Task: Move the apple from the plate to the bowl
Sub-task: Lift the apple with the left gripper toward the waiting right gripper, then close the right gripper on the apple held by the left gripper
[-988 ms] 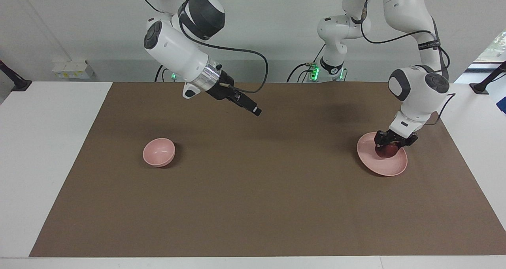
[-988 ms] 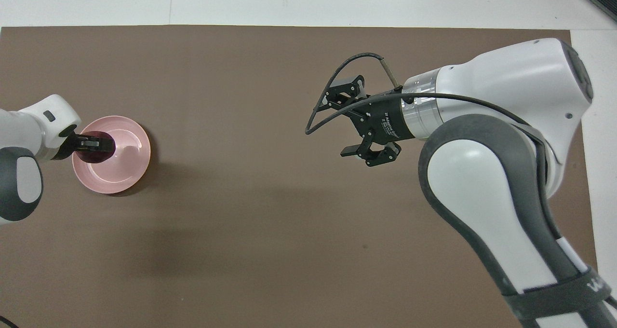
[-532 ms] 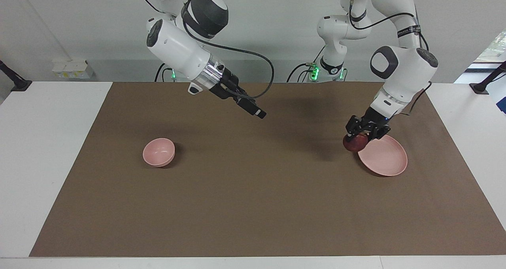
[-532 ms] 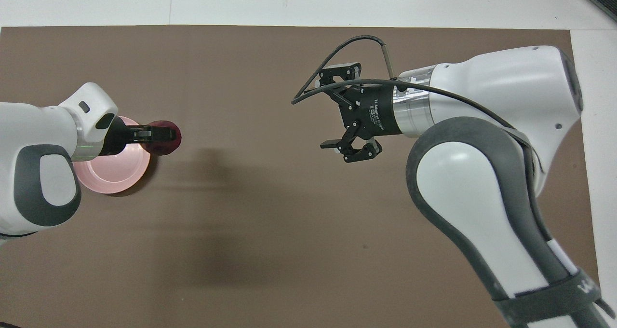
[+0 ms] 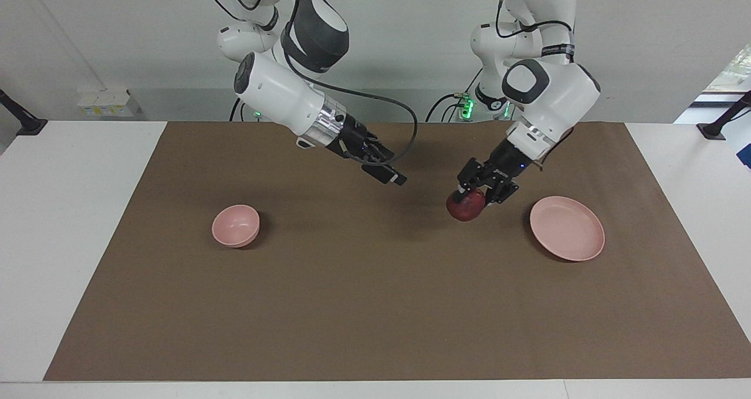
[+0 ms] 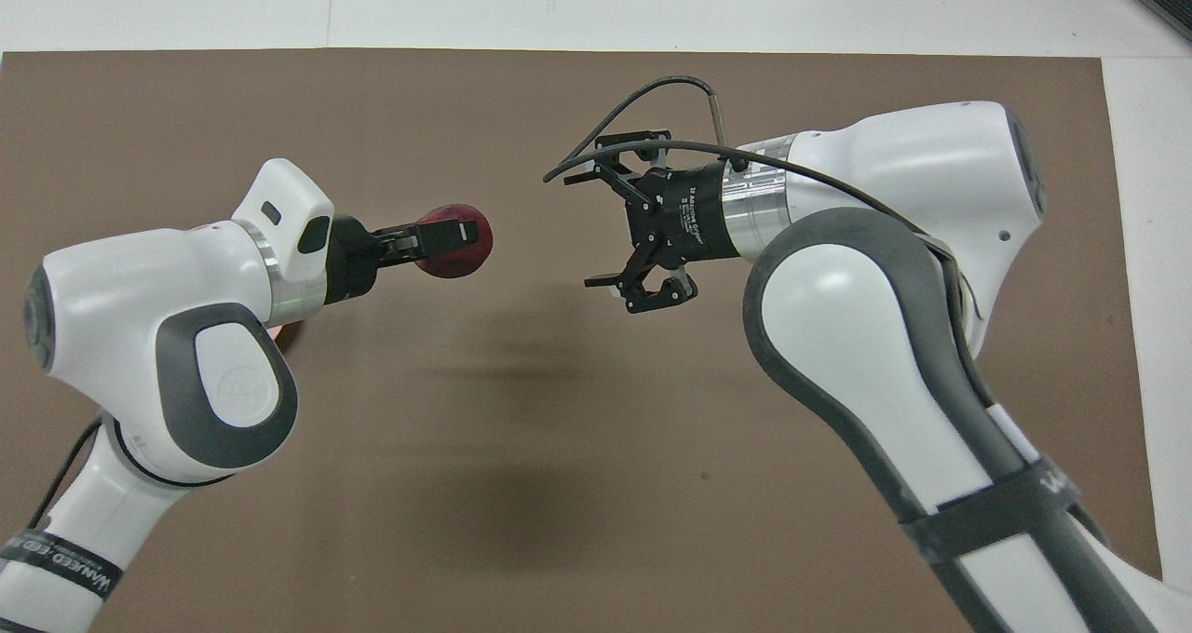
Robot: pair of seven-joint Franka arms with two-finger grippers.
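Facing view: my left gripper (image 5: 476,191) grips the apple (image 5: 466,205) in the air over the brown mat (image 5: 375,305), between the plate (image 5: 567,235) and the bowl (image 5: 235,225). The plate lies bare toward my left arm's end. My right gripper (image 6: 596,214), fingers spread wide, hangs over mid-mat.

Bowl and most of plate (image 6: 279,337) hidden overhead

Apple (image 5: 466,205) now off plate (image 5: 567,236), midair.
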